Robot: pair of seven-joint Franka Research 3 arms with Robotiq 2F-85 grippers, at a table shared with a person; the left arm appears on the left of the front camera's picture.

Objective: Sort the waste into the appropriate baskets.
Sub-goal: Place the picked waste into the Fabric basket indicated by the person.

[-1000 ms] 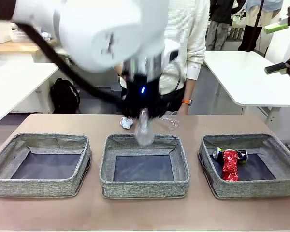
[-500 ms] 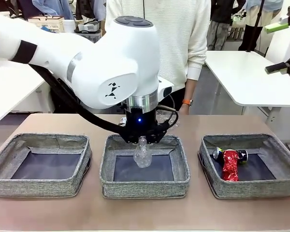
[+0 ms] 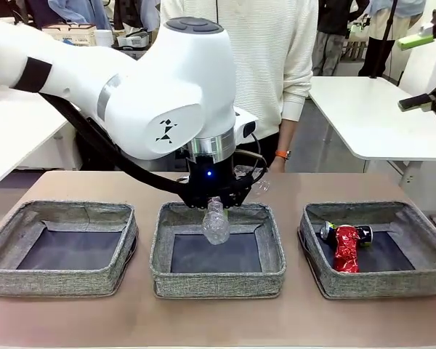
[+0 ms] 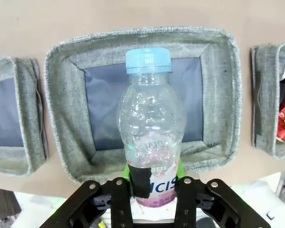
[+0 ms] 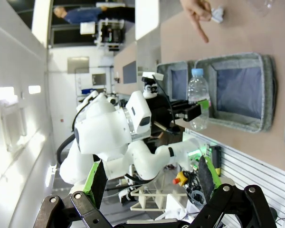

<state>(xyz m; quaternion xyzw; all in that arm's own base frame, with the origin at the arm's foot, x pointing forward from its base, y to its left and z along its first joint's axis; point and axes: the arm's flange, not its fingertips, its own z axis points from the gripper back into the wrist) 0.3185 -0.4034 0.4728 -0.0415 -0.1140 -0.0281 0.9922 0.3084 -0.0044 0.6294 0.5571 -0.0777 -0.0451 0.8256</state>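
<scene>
The left tool (image 4: pixel 153 183) is clamped on the bottle (image 4: pixel 152 118), which hangs cap-down over the middle basket (image 4: pixel 219 95).

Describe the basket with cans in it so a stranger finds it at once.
On the brown table stand three grey woven baskets in a row. Take the basket at the robot's right end. Alone among them, it holds a crushed red can.
</scene>
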